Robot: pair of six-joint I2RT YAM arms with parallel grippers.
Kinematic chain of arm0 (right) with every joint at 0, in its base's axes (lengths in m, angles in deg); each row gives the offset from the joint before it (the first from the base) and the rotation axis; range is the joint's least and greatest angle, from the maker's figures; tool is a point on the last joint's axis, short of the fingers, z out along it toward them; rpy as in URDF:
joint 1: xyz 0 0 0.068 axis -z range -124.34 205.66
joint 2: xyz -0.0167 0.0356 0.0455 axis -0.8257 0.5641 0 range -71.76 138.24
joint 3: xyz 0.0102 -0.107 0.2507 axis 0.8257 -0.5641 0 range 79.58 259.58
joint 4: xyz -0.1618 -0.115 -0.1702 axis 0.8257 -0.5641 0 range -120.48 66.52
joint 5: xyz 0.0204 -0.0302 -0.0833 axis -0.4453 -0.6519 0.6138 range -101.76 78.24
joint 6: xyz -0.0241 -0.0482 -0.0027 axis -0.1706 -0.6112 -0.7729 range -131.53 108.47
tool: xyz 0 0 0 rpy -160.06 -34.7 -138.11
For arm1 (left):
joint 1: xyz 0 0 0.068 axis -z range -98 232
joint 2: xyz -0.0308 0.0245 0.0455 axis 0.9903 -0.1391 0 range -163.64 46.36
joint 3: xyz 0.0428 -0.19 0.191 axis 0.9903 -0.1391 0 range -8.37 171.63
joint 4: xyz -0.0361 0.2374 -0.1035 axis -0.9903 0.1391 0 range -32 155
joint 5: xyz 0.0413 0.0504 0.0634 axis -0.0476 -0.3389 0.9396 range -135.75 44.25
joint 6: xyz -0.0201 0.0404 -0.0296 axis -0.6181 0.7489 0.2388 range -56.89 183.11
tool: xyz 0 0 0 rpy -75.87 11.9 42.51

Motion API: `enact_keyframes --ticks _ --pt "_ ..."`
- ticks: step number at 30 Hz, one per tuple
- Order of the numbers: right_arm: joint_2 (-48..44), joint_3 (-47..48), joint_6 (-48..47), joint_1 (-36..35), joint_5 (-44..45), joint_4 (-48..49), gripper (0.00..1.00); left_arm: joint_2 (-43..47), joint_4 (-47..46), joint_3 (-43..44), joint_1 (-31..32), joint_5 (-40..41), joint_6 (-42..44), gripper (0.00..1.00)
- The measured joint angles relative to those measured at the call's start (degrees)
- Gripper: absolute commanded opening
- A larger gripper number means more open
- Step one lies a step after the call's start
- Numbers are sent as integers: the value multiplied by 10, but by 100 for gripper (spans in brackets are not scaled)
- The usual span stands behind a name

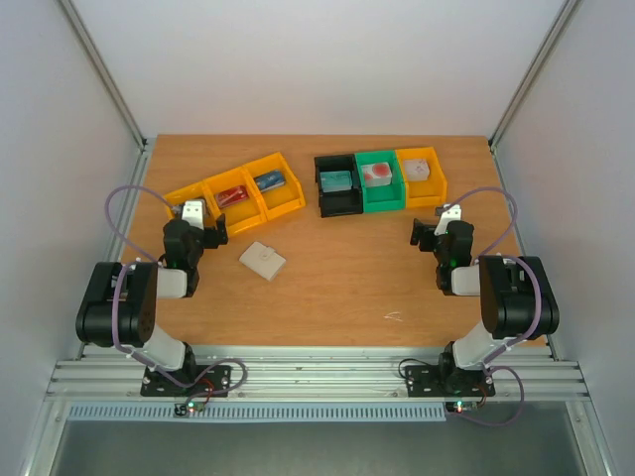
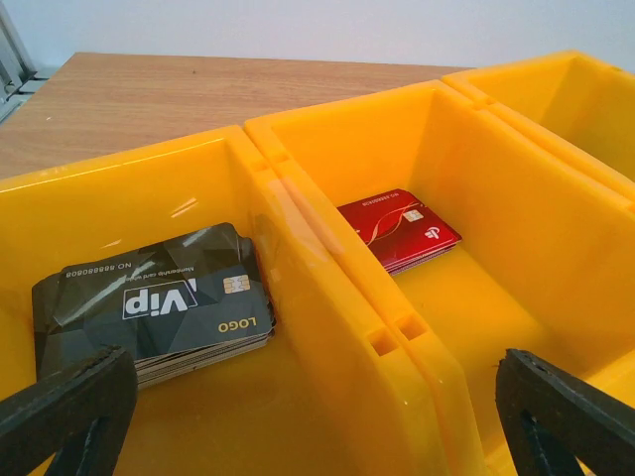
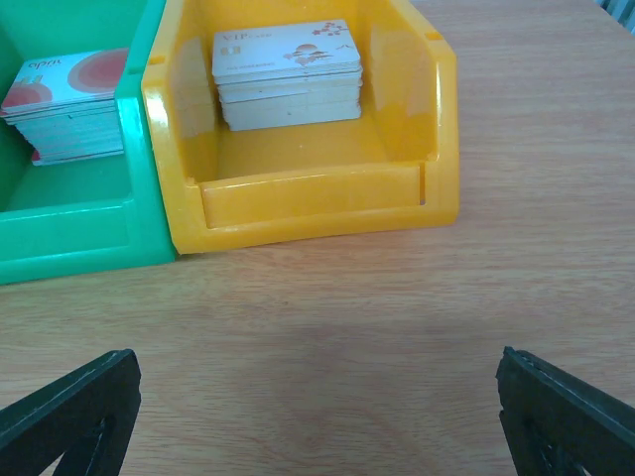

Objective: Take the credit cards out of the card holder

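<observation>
The card holder (image 1: 262,260) is a small whitish-beige wallet lying shut and flat on the wooden table, left of centre. The credit cards inside it are hidden. My left gripper (image 1: 196,218) hangs open over the near edge of the yellow bins, up and to the left of the holder and apart from it. In the left wrist view that gripper (image 2: 317,402) straddles a bin partition, black fingertips (image 2: 69,407) wide apart and holding nothing. My right gripper (image 1: 442,226) stands open at the right, far from the holder. The right wrist view shows it (image 3: 317,402) over bare wood.
A row of yellow bins (image 1: 210,186) sits at the back left with dark card stacks (image 2: 149,297), red ones (image 2: 402,228) and blue ones (image 1: 270,180). Black (image 1: 327,203), green (image 3: 69,238) and yellow (image 3: 317,203) bins at the back right hold more stacked cards (image 3: 288,69).
</observation>
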Motion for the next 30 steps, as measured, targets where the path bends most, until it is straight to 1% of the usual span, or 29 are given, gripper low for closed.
enact_keyframes --ticks 5,9,12,16,20,22,25,28,30 --pt "-1 0 3 0 9 0 98 0 0 0 0 0 0 99" --pt "-37 -8 22 0 63 -2 99 0 0 0 0 0 0 99" --pt "-100 -35 34 0 96 -1 98 0 0 0 0 0 0 99" --pt "-197 -52 47 0 117 -9 98 16 2 -5 0 -4 0 99" --pt "-261 -38 61 0 111 -9 99 108 29 -20 0 -9 1 99" --pt "-277 -10 72 0 91 -27 99 179 76 -16 0 -15 9 99" --pt "-288 43 92 0 44 -56 99 275 206 39 0 -37 13 99" --pt "-295 83 111 0 -6 -78 99 322 333 124 0 -82 10 99" --pt "-298 110 122 0 -38 -116 99 348 398 163 0 -120 -7 99"
